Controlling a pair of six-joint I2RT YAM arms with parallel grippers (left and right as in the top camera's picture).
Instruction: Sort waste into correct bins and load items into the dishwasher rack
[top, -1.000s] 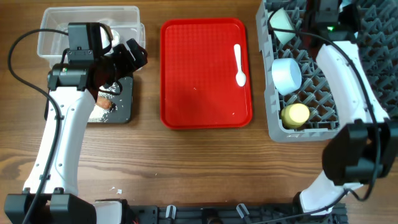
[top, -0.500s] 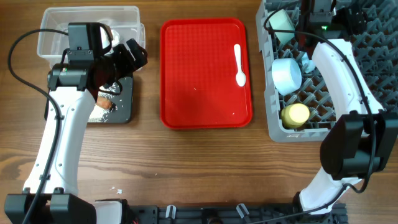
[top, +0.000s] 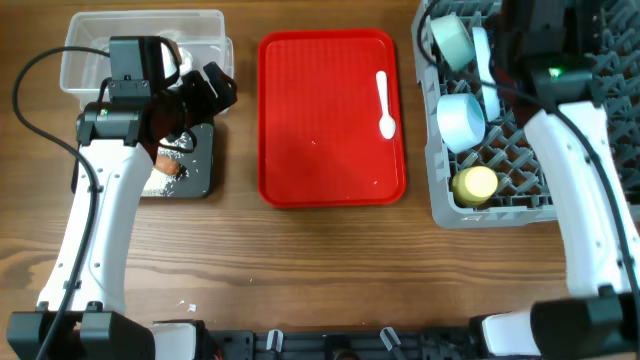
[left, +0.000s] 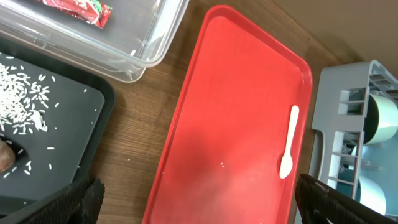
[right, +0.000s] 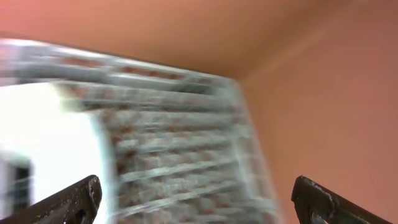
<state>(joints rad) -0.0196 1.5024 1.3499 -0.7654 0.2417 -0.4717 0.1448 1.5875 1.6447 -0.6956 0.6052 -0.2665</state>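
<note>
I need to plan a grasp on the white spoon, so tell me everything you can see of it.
The white spoon looks like one piece of plastic, with a slim straight handle and a small oval bowl. It lies flat on the red tray, close to the tray's right edge beside the grey rack. Its handle points toward the far side of the table and its bowl toward the robot. Only the tray touches it.

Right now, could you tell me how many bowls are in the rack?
2: one bowl in the rack's far left corner, the other between it and the yellow cup. The right arm may hide more.
</note>
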